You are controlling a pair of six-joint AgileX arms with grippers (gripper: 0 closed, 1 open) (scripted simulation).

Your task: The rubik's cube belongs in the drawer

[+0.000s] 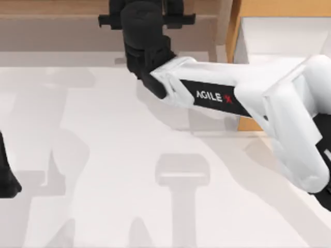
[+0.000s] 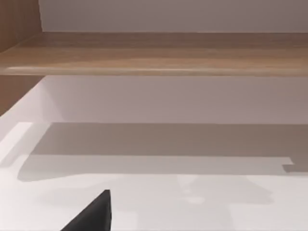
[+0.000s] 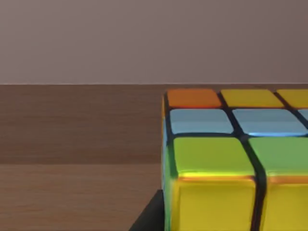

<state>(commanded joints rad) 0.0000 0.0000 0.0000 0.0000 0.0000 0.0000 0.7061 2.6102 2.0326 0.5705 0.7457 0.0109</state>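
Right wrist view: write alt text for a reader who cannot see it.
A rubik's cube sits very close to the camera, showing yellow, green, pale blue and orange squares split by dark grid lines. Behind it runs a brown wooden surface with a plain grey-pink wall above.

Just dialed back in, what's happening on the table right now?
The right arm is stretched across the table toward the wooden surface at the far edge, its tool up there. Its wrist view has the cube very close, with wood behind it. The drawer sits at the far right with its white inside showing. The left arm is parked at the table's left edge. From these views, I can't tell whether the cube is gripped.
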